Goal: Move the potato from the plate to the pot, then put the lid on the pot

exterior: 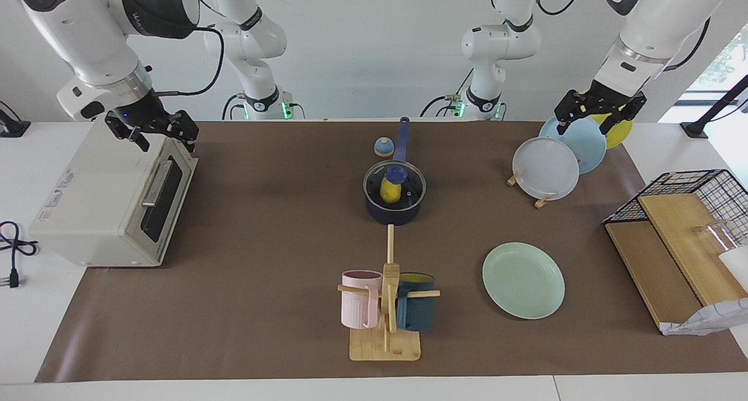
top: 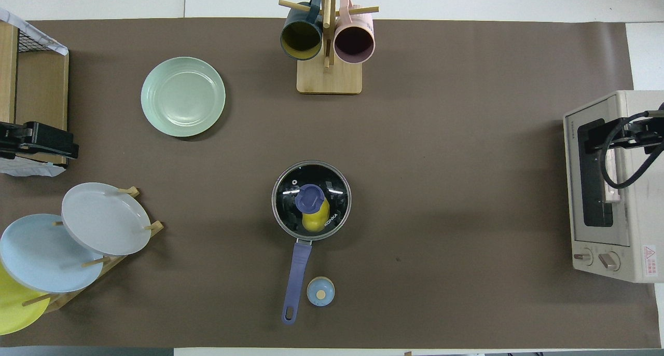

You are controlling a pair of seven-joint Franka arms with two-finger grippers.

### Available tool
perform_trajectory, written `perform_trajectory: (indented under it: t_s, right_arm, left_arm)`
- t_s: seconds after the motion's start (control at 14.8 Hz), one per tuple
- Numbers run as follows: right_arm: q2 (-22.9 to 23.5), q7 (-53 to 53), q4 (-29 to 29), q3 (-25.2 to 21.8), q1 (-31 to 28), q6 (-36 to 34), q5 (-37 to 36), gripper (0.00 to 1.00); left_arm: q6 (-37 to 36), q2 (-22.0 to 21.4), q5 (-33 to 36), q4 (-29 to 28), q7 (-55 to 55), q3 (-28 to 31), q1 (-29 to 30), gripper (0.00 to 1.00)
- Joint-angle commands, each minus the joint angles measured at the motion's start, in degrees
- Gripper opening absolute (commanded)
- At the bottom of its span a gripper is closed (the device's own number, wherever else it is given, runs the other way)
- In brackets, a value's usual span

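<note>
Potato (exterior: 390, 191) sits in the pot (exterior: 395, 213) under the lid (exterior: 394, 182), mid-table; plate (exterior: 523, 280) at the pot's 10 o'clock overhead. Left gripper (exterior: 597, 117) over the plate rack (exterior: 540, 201), right gripper (exterior: 153, 130) over the oven (exterior: 111, 205); fingers' spread: both fully open.

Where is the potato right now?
The potato sits inside the pot at mid-table, under the glass lid. The mint-green plate, farther from the robots toward the left arm's end, holds nothing.
</note>
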Motion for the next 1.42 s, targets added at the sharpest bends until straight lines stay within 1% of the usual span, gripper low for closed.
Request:
perform_trajectory:
  t_s: [0.0,0.47,1.21,1.35]
  right_arm:
    - [-0.9,-1.3,-0.9,0.6,-1.1,0.5,1.2,1.0]
    - [-0.8,-1.2,-0.5,0.2,-0.6,0.5,1.1,1.0]
    - [-0.7,-1.4,-0.1,0.2,-1.4,0.5,1.1,1.0]
    - [-0.6,-1.3,0.6,0.8,-1.1,0.6,0.8,1.0]
  left_arm:
    - [0.2,-1.3,1.2,-1.2,-0.3,0.4,-0.4,1.0]
    - [0.2,-1.3,1.2,-1.2,-0.3,0.4,-0.4,1.0]
    - [0.2,-1.3,1.2,-1.2,-0.3,0.4,-0.4,1.0]
    - [0.2,-1.3,1.2,-1.2,-0.3,0.4,-0.4,1.0]
